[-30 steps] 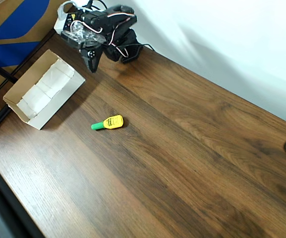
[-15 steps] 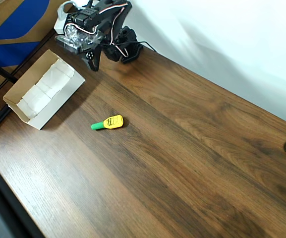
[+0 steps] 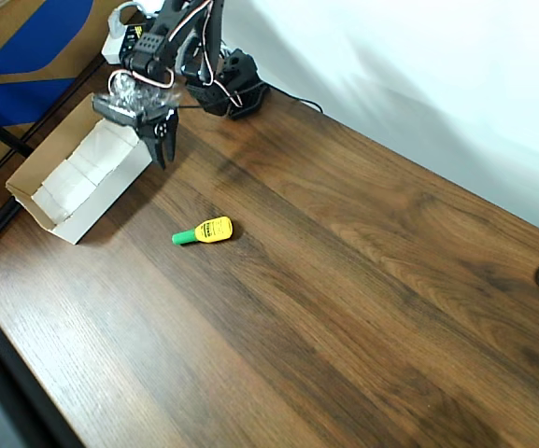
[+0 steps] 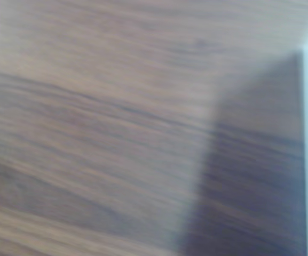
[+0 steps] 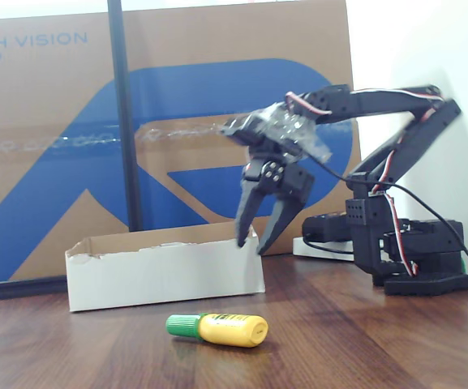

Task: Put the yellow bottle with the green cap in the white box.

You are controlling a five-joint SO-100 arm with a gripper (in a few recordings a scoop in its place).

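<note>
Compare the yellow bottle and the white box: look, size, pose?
Size: the bottle is tiny, the box far larger.
Look: the bottle is yellow with a green cap and a dark label; the box is white with tan-brown edges.
Pose: the bottle lies on its side, closed by its cap; the box sits flat with its top open.
Shared: both rest on the wooden table, apart from each other, and the gripper touches neither.

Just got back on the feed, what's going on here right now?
The arm's gripper hangs in the air with its jaws open and empty, near the corner of the white box. The yellow bottle with the green cap lies on its side on the wooden table, out in front of the box and apart from it, untouched. Nothing is in the box that the views show, so the pickup is not yet done.
</note>
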